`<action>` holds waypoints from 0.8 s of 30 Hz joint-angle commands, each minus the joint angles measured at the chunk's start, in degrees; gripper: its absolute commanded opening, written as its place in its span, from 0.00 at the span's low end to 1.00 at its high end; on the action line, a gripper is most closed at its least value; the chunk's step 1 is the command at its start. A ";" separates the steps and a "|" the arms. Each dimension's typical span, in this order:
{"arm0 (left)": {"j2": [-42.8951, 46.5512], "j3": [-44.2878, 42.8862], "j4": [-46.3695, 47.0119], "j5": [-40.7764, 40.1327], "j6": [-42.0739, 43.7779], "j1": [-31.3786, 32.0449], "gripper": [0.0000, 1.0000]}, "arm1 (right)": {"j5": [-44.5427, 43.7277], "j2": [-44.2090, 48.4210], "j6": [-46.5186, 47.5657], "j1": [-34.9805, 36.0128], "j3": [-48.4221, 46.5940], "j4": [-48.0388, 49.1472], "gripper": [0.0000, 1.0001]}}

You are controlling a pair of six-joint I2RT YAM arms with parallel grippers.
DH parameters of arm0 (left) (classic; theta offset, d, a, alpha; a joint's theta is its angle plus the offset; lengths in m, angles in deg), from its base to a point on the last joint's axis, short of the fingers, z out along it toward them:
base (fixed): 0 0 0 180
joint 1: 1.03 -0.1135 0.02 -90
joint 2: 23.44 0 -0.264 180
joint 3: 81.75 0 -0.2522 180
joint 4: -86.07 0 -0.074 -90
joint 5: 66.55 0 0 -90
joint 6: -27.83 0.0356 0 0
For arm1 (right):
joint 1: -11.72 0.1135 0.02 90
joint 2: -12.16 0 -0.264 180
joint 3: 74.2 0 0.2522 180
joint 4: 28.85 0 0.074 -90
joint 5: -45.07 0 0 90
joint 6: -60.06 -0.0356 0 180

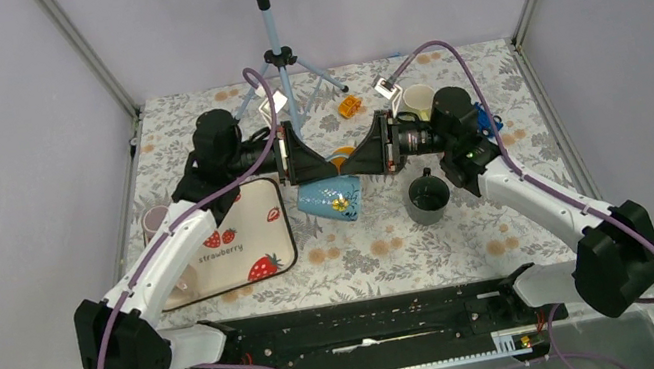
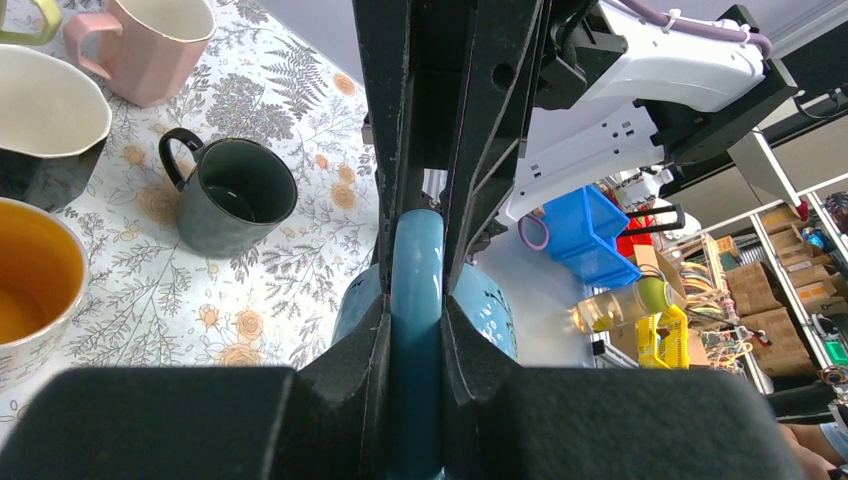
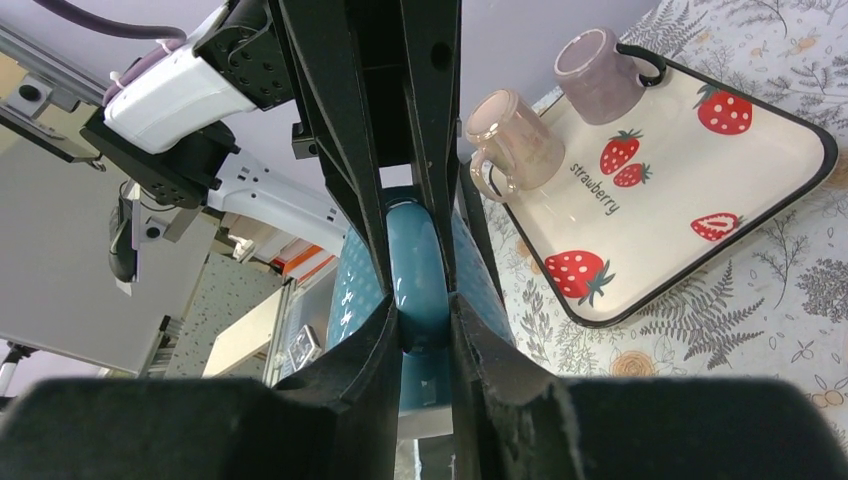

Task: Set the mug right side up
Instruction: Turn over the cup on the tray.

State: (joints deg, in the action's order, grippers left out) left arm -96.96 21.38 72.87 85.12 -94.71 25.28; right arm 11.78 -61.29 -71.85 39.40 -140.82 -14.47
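Observation:
The blue mug (image 1: 332, 201) hangs tilted above the flowered table, handle uppermost, between the two arms. My left gripper (image 1: 324, 169) reaches in from the left and is shut on the handle; in the left wrist view its pads (image 2: 372, 345) press both sides of the blue handle (image 2: 416, 290). My right gripper (image 1: 353, 161) comes from the right and its jaws also stand closed against the same handle (image 3: 418, 285), with the pads (image 3: 470, 335) touching it. The two grippers meet tip to tip over the mug. Its mouth is hidden.
A dark mug (image 1: 427, 195) stands upright just right of the blue one. The strawberry tray (image 1: 262, 228) lies at the left with a pink mug (image 3: 513, 140) and a purple mug (image 3: 598, 74) on it. A cream mug (image 1: 418, 102), a yellow-lined cup (image 1: 339, 155) and a tripod (image 1: 277, 51) stand behind.

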 commanded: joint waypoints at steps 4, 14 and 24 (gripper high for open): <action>0.66 1.01 9.77 1.93 -3.06 0.65 0.00 | 3.68 0.09 -2.95 0.44 0.35 6.85 0.26; 0.27 1.67 11.21 3.02 -3.85 0.94 0.00 | 4.48 -0.07 -3.29 0.44 0.50 7.00 0.31; -0.92 1.40 10.99 3.82 -3.53 1.23 0.00 | 5.92 0.94 1.59 0.57 0.14 -0.29 0.21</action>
State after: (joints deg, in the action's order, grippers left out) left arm -97.66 23.26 78.20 88.07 -98.23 25.95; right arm 15.62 -61.42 -73.01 39.31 -139.82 -12.00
